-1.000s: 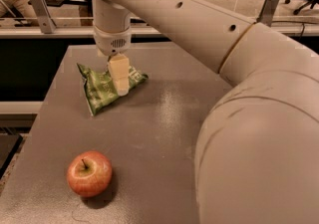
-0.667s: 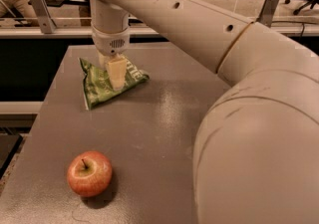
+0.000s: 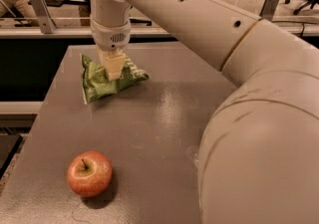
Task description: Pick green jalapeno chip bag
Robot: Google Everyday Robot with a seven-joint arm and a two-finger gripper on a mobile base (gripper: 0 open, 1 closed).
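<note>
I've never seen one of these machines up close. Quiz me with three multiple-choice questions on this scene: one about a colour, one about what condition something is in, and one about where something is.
1. The apple is mostly:
A) red
B) green
C) purple

2. The green jalapeno chip bag is:
A) smooth and flat
B) crumpled
C) torn, with chips spilled out

3. The end effector is:
A) on the apple
B) down at the top of the chip bag
C) in the air, far from both

Answers:
1 A: its skin is red with a paler patch near the stem.
2 B: the foil is creased and bunched, and nothing has spilled.
3 B: it meets the bag at the far left of the table, well away from the apple.
</note>
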